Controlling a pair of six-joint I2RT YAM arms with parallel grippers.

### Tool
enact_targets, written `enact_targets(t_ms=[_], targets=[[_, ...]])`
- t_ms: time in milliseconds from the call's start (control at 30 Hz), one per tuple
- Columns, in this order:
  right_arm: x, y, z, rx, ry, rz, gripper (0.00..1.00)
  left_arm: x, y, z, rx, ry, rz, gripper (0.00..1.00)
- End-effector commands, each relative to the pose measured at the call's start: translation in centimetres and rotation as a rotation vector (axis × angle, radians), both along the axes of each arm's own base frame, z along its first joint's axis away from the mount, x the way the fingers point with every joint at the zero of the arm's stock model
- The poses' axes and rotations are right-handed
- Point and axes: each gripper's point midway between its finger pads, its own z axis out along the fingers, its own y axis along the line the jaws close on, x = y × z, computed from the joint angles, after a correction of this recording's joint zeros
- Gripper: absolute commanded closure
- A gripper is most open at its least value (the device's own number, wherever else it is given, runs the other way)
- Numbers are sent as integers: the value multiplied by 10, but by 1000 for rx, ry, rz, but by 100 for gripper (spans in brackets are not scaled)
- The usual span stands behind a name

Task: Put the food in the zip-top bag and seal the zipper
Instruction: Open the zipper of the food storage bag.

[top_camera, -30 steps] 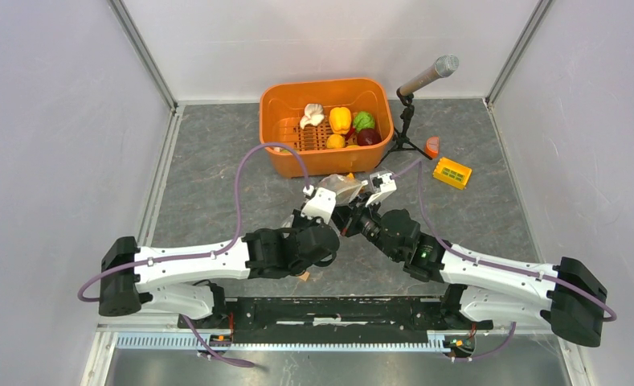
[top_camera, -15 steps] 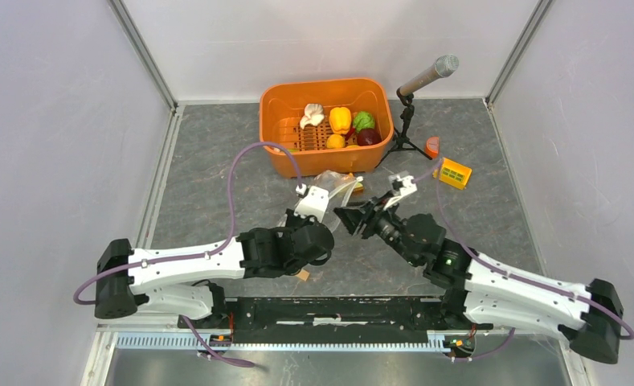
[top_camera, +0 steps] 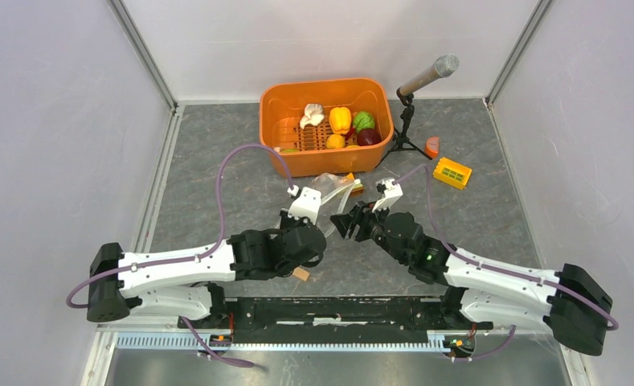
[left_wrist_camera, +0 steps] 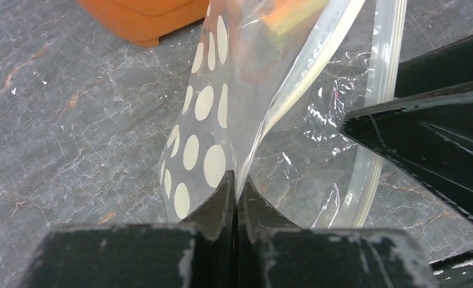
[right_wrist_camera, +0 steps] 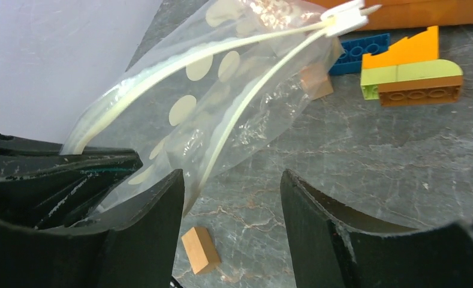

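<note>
Orange basket (top_camera: pixel 321 165), microphone (top_camera: pixel 428 75) on tripod, yellow block (top_camera: pixel 452 172), tan wooden cube (right_wrist_camera: pixel 200 249)

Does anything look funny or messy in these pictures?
A little. The zip-top bag dangles crumpled from the left gripper, mouth open and seemingly empty, while the food sits in the orange basket.

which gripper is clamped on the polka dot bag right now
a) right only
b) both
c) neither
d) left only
d: in the left wrist view the left gripper is pinched shut on an edge of the zip-top bag, while in the right wrist view the right gripper has its fingers wide apart and is not closed on it.
</note>
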Motion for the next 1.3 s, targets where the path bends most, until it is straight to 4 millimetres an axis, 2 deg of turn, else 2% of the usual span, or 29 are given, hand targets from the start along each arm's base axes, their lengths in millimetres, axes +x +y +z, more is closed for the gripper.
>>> enact_targets(t_ms=[0, 67, 133, 267, 333, 400, 500, 600, 667, 767, 800, 833, 933, 1033, 1133, 1200, 1267], targets=[[3, 24, 40, 146, -58, 60, 35, 0, -1, 6, -94, 8, 32, 98], [2, 27, 39, 156, -50, 68, 39, -1, 0, 5, -92, 11, 35, 98], [3, 26, 32, 152, -38, 62, 47, -1, 0, 5, -96, 13, 34, 98], [-1, 27, 15, 121, -13, 89, 86, -1, 1, 10, -105, 3, 35, 95], [-4, 25, 7, 99, 2, 95, 99, 0, 2, 13, -93, -6, 28, 74], [-7, 23, 4, 93, 6, 106, 100, 2, 0, 16, -53, -15, 18, 48], [-14, 24, 6, 99, 2, 142, 100, 8, -9, 18, 10, -30, 15, 42], [-16, 26, 9, 86, 4, 163, 100, 14, -19, 19, 70, -43, 12, 41], [-17, 25, 9, 77, 4, 166, 100, 18, -18, 19, 121, -52, 43, 44], [-14, 21, 4, 19, 8, 149, 100, 21, -18, 21, 146, -61, 53, 60], [-12, 19, 0, -12, 13, 142, 100, 21, -16, 21, 148, -63, 59, 69], [-11, 18, -4, -49, 11, 143, 100, 21, -12, 22, 151, -70, 77, 77], [-12, 10, -28, -177, 38, 149, 100, 20, 8, 25, 158, -82, 143, 91], [-16, -1, -43, -197, 66, 128, 100, 18, 22, 29, 124, -90, 179, 96], [-14, -8, -43, -203, 63, 98, 100, 16, 34, 30, 87, -98, 220, 98], [-8, -20, -45, -296, 56, 49, 100, 14, 46, 30, 90, -97, 254, 98], [-4, -22, -39, -325, 37, 41, 100, 13, 47, 28, 89, -89, 250, 98]])
